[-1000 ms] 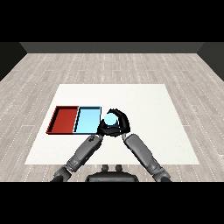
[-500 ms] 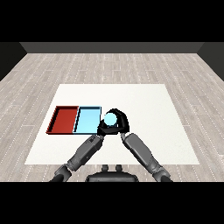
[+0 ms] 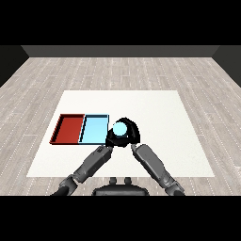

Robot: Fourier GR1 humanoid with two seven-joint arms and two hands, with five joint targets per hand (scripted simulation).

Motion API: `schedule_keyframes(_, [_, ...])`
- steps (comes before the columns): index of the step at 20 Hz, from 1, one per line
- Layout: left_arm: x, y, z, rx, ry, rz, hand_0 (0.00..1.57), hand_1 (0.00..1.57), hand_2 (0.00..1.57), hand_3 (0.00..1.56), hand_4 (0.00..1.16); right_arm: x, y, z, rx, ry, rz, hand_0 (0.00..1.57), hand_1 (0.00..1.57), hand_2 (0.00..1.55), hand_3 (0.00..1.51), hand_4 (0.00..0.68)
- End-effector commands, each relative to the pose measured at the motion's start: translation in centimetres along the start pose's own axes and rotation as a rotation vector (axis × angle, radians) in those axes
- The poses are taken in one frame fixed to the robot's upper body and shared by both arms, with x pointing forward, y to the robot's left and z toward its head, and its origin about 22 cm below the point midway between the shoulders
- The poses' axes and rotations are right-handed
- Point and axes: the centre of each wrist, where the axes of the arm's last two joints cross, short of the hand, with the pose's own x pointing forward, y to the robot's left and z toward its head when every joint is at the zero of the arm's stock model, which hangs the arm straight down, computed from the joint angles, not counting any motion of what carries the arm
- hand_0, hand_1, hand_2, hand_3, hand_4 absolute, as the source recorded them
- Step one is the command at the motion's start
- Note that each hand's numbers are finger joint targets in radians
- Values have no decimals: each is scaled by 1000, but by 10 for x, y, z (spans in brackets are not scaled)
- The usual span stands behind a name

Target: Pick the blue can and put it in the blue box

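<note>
Little has moved since the earlier frames: both hands remain together over the same spot, with the can between them, perhaps a shade farther from the trays.

Largest is the white worktop [image 3: 155, 117], spreading out on every side of the hands. Next come the two trays lying side by side to the left of the hands: the red tray [image 3: 70, 128] further off, and the light blue tray [image 3: 94, 129] just beside them, its right edge close to the left hand.

The right hand [image 3: 132, 133] curls round the blue can [image 3: 120, 128], black fingers arching over its top and right side. The left hand [image 3: 112, 140] sits against the can's lower left; how far it is open I cannot tell. The can is just right of the light blue tray, not inside it.
</note>
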Motion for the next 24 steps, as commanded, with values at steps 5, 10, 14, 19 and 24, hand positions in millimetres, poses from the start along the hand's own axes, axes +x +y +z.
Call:
schedule_keyframes(5, [0,1,-4,0,-68,10,1571,1571,1571,1535,1122,-2,-2,-1,58,33,75,0,0,0,0,0])
schedule_keyframes(10, [-1,1,0,20,-61,-8,1571,1571,1571,1520,1133,-5,-31,4,45,23,97,0,0,0,0,0])
schedule_keyframes(14, [-15,16,6,34,-50,-26,1571,1571,1571,1527,1140,21,-27,-3,-9,-30,38,0,0,0,0,0])
schedule_keyframes(19, [-12,28,-13,50,-77,-82,1571,1571,1571,1534,1153,24,-64,23,-43,-79,1,0,0,0,0,0])
schedule_keyframes(24, [6,63,-31,112,-85,-180,1571,1571,1571,1535,1151,32,-98,33,-221,-144,-109,0,0,0,0,0])
